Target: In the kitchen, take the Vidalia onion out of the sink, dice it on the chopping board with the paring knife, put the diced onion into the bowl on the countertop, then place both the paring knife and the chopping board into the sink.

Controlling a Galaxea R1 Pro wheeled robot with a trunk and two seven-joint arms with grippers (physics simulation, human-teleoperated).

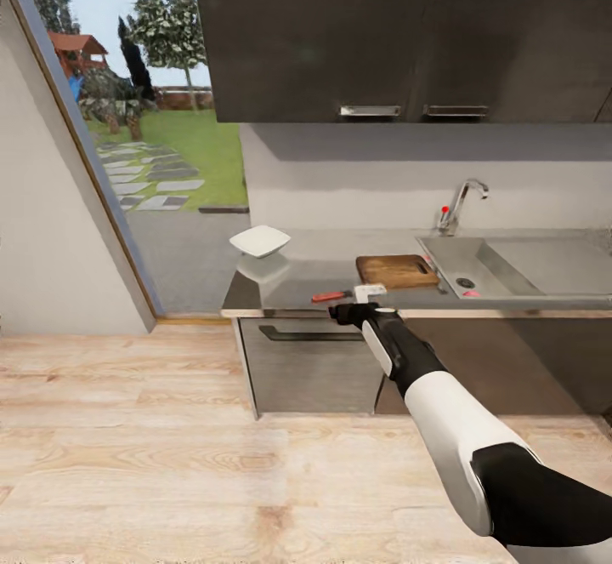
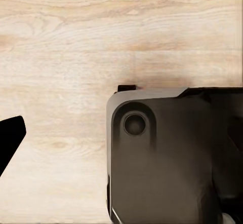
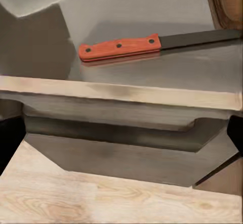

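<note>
A pale wooden floor [image 1: 170, 453] spreads before a long glossy grey desk [image 1: 289, 287] on dark cabinets, with dark wall cupboards [image 1: 399, 32] above and a tall window [image 1: 153, 105] onto a garden at the far left. No brand, label or writing can be read anywhere. At the desk's right end sits the grey steel sink [image 1: 518, 264] with its drainboard and a curved chrome tap [image 1: 461, 200] with a red-tipped lever; a small red object lies in the basin, too small to name. Just left of the sink lies the dark brown chopping board [image 1: 396, 270], flat on the desk. Well to its left, near the desk's left end, stands the white bowl [image 1: 260, 241]. The paring knife [image 1: 330, 296] lies flat near the desk's front edge, red handle away from the board; the right wrist view shows its dark blade running toward the board. The right pincer [image 1: 367, 296] is level with the desk's front edge, just beside the knife, not touching it; it is spread open. The left wrist view shows floor and dark robot housing.
</note>
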